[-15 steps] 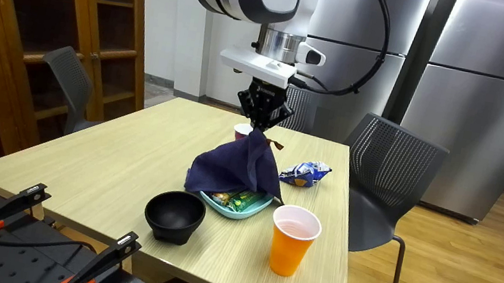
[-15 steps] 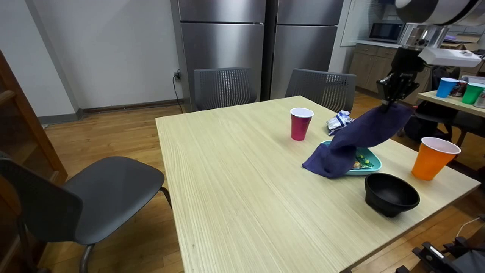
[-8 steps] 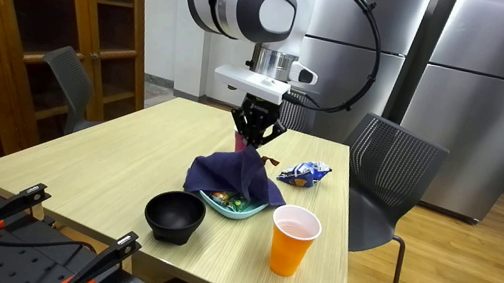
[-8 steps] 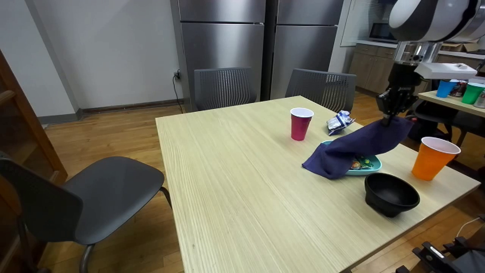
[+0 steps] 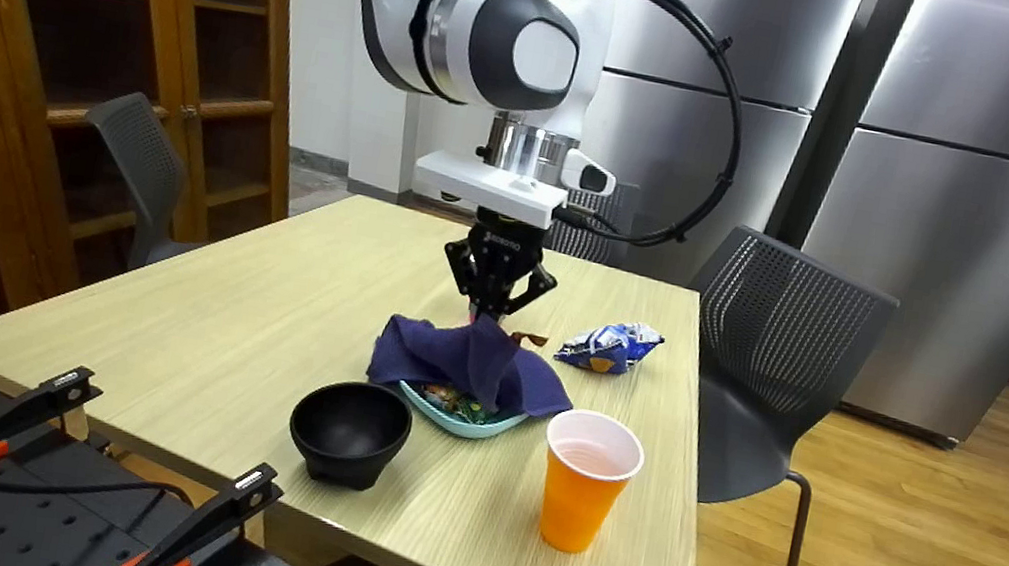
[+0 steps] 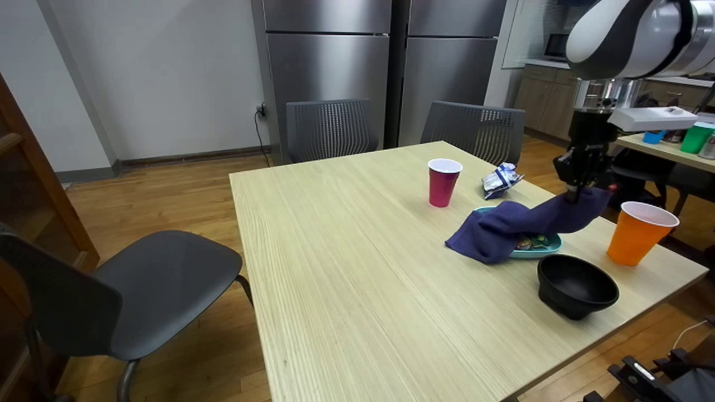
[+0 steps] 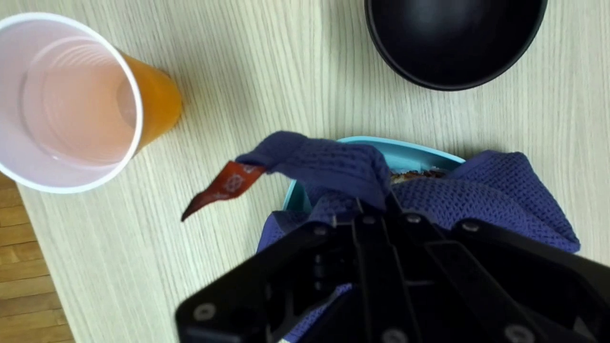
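gripping navy woven cloth (image 6: 526, 221) by a fold, the black pincer (image 7: 375, 207) hangs near a shallow turquoise dish (image 5: 463, 426) the cloth partly covers.

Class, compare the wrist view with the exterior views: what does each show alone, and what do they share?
Only the wrist view: the pale printed pattern on the small red tag.
Only the exterior views: the magenta plastic cup with a white rim, the crinkled blue-and-white packet and the grey chairs with perforated backs.
Shared: the textured navy-blue cloth pinched in the closed black gripper, the teal dish, the round black bowl and the orange plastic cup.
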You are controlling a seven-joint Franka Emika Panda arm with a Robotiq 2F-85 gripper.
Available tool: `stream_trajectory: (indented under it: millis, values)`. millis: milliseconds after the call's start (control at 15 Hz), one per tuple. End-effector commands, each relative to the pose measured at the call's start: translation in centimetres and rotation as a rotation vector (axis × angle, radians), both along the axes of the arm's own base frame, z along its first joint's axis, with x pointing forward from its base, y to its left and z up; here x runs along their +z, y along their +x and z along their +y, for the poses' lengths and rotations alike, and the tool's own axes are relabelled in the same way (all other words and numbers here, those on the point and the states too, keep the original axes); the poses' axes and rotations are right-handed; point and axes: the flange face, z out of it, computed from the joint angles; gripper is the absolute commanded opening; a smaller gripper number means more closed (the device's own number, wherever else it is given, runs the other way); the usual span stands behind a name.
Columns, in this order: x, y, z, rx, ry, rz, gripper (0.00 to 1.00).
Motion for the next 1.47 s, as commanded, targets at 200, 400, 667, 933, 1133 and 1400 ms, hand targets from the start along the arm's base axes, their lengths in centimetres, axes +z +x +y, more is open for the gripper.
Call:
stream_trajectory:
  millis: [200, 400, 667, 933, 1133, 1400]
  values:
    - [-2.6, 0.0, 1.4, 0.02, 0.006, 0.095, 0.01]
    - [-3.6, 0.0, 1.7, 0.016, 0.002, 0.112, 0.01]
    - [-4.5, 0.4, 2.0, 0.01, -0.001, 0.123, 0.01]
    - [-3.2, 0.9, 2.6, 0.013, 0.03, 0.079, 0.29]
    - [-2.0, 1.3, 3.1, 0.006, 0.06, 0.033, 0.51]
    - [-0.9, 1.7, 3.5, -0.005, 0.079, 0.0, 0.81]
